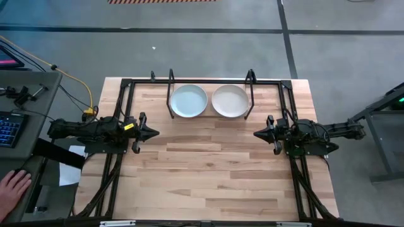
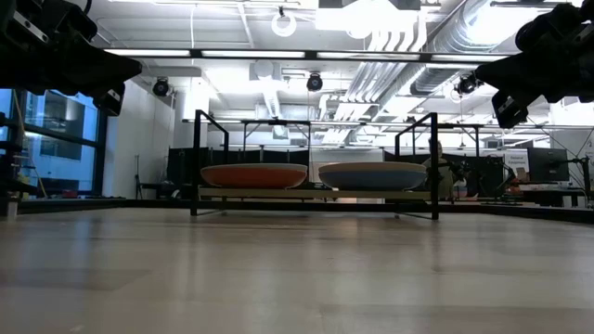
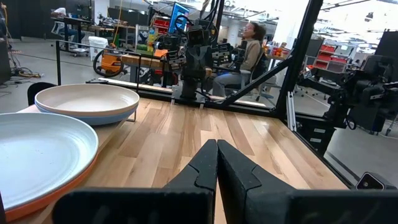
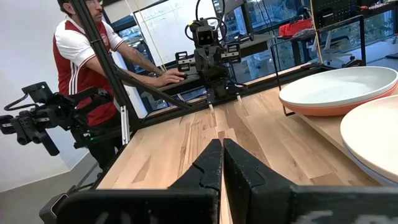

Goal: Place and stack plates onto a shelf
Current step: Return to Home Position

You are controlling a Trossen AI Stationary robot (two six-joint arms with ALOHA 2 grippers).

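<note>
Two stacks of plates sit on the black rod shelf [image 1: 252, 81] at the table's far edge. The left stack is the pale green plate [image 1: 189, 101] on the red plate [image 2: 253, 175]. The right stack is the cream-white plate [image 1: 230, 101] on the blue plate [image 2: 372, 175]. My left gripper [image 1: 156, 132] hovers shut over the table's left side, pointing right. My right gripper [image 1: 255, 133] hovers shut over the right side, pointing left. The left wrist view shows the green plate [image 3: 37, 149] close by. The right wrist view shows the cream plate [image 4: 373, 137] close by.
The larger black frame [image 1: 120, 107] edges the table on the left, right and far sides. Bare wood [image 1: 208, 170] stretches between the grippers and the near edge. A person's hand [image 1: 12, 186] rests beside a desk left of the table. A person [image 4: 81, 50] stands there.
</note>
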